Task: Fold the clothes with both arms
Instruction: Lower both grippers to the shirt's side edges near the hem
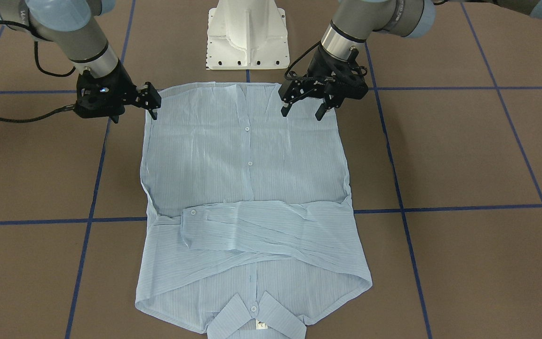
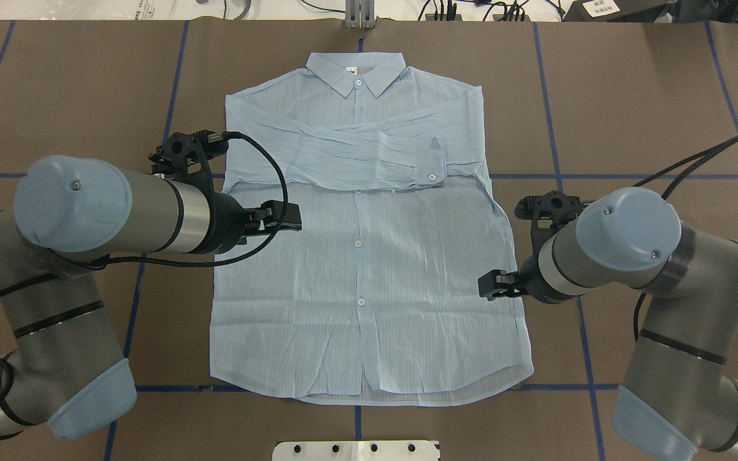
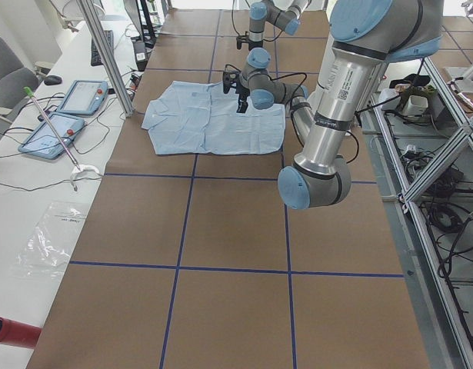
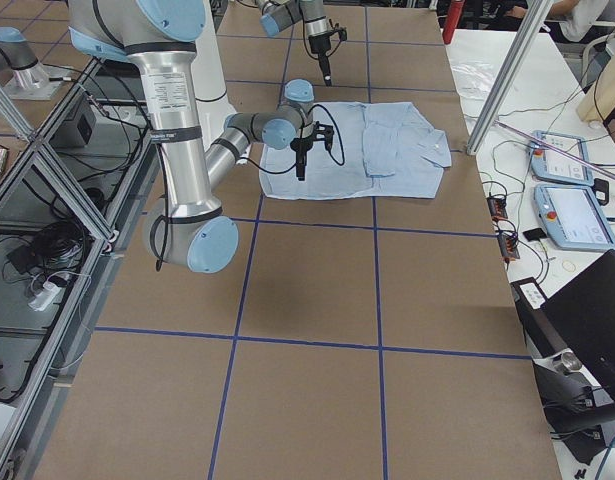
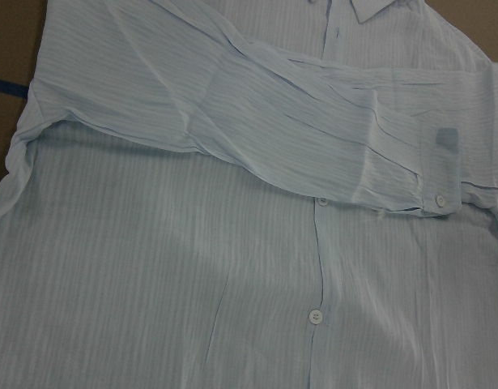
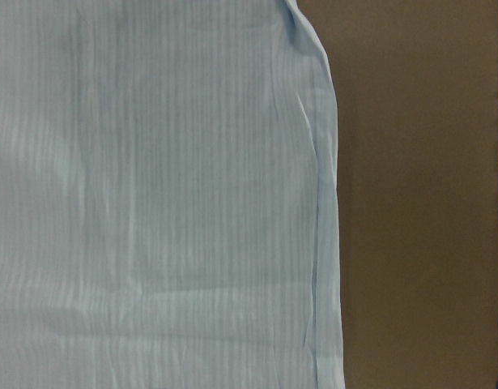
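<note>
One brown table, gridded with blue tape, carries the whole scene. Two arms reach over it from either side of the white pedestal: the left arm and the right arm.

Between them you see the pale-blue striped shirt, lying flat and buttoned, front up. Its long axis runs straight away from the robot, with the hem nearest the pedestal and the collar at the far end. Both sleeves are folded across the chest, one over the other.

The left gripper hangs over the hem end of the shirt, just inside the cloth's edge on its own side. Its fingers point down and are spread wide with nothing between them. The right gripper sits at the opposite hem corner, one fingertip just at the cloth's edge. Its fingers also appear parted and empty.

The shirt is thus below and between the two tools, each arm nearer its own hem corner. The likely next step is a pinch at both corners, then a carry along the long axis toward the collar.

The small white neck label marks that far end.
</note>
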Tool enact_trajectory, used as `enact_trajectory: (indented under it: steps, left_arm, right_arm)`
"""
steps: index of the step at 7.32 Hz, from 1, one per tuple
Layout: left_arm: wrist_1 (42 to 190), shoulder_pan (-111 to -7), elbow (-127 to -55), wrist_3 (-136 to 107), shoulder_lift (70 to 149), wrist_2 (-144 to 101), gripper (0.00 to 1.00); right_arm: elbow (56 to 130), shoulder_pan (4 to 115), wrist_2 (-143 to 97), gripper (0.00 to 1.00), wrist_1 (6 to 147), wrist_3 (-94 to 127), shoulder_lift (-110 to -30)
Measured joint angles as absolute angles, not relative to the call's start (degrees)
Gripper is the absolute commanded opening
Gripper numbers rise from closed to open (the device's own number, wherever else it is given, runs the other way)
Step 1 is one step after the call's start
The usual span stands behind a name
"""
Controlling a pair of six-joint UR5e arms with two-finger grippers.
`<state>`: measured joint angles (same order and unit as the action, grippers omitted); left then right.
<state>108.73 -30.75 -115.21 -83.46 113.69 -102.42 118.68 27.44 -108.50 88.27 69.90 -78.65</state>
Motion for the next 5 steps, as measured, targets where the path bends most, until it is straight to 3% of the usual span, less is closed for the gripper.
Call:
enact_trajectory:
  steps: [3,5]
  left_arm:
    - [108.72,-30.49,-115.17,-83.49,113.96,-102.33,1.00]
    - [108.72,-30.43,-114.92,-83.50,114.14,-102.38,1.00]
  right_arm:
    - [115.78,22.57,-106.36,0.97,87.93,70.93,-80.34]
    - [114.91,21.27,-106.36,0.74,87.95,71.12,-80.55]
